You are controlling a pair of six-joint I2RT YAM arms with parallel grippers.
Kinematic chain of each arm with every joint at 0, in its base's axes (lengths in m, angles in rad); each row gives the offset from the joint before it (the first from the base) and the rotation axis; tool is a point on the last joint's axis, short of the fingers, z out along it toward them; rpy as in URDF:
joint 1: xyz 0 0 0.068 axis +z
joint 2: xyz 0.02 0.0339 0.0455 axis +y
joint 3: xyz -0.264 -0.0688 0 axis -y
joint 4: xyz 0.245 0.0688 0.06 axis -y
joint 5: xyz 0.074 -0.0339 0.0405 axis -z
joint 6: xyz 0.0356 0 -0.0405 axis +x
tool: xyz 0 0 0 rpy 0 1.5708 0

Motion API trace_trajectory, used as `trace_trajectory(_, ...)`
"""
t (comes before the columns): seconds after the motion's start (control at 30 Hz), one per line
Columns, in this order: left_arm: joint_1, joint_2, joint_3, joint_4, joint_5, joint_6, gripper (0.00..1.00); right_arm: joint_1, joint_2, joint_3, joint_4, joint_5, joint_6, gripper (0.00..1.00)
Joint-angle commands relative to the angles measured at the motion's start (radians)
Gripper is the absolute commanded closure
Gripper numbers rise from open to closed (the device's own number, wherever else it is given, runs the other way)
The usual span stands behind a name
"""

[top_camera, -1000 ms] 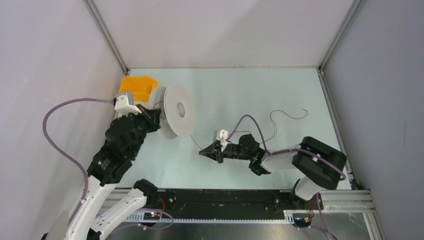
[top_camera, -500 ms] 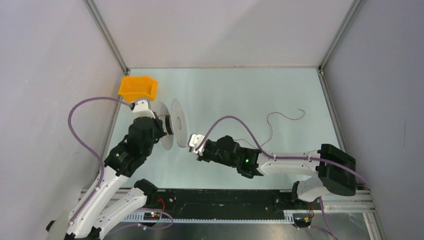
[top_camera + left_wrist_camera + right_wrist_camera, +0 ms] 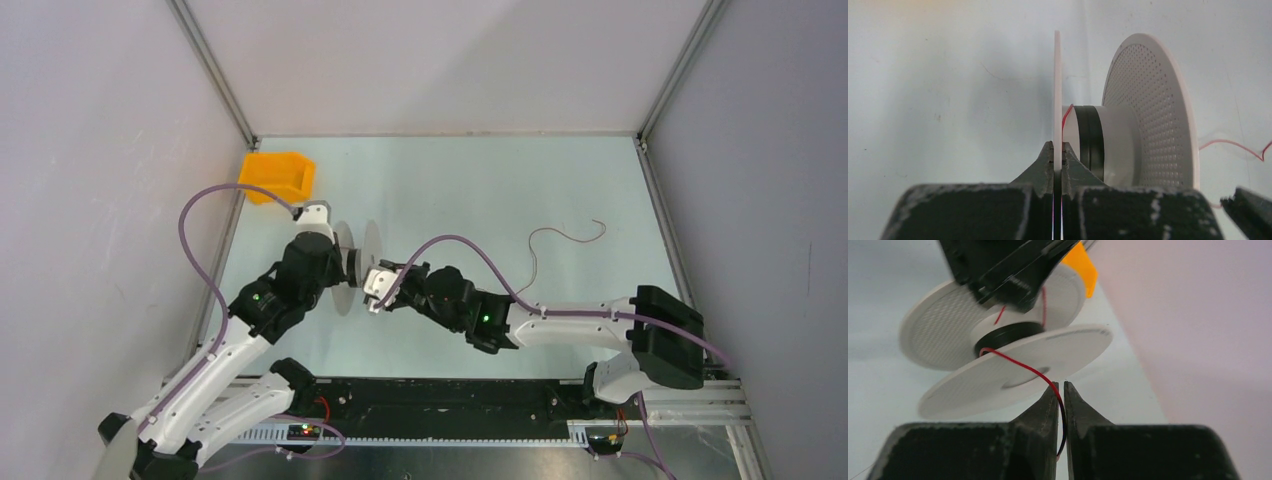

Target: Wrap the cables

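White spool [image 3: 1148,115] is held on edge over the left part of the counter [image 3: 480,180], one flange rim pinched tight by the left claw [image 3: 1057,150]; a black band is seen round the hub. Thin red cable [image 3: 1023,367] is led off the hub and nipped in the right claw [image 3: 1061,387], just beside the spool; its loose tail is left curling on bare counter towards the right edge. Orange bin [image 3: 278,175] is set in the far left corner.
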Motion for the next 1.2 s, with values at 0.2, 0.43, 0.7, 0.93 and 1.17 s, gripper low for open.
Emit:
trace_trajectory(0.2, -0.008, -0.026, -0.015, 0.024, 0.189, 0.105, 1.00, -0.081, 0.052, 0.102, 0.077, 0.005, -0.042, 0.87)
trace_trajectory(0.43, -0.008, -0.070, -0.018, 0.023, 0.303, 0.187, 1.00, -0.161, 0.021, 0.131, -0.124, -0.097, 0.126, 0.86)
trace_trajectory(0.7, -0.005, -0.118, 0.028, 0.007, 0.359, 0.183, 1.00, -0.300, 0.004, 0.066, -0.202, -0.436, 0.378, 0.85)
trace_trajectory(0.93, 0.005, -0.116, 0.070, -0.006, 0.407, 0.138, 1.00, -0.380, 0.025, -0.025, -0.071, -0.620, 0.475, 0.81)
trace_trajectory(1.17, 0.015, -0.114, 0.090, -0.015, 0.386, 0.111, 1.00, -0.463, 0.051, -0.202, 0.205, -0.760, 0.549, 0.71)
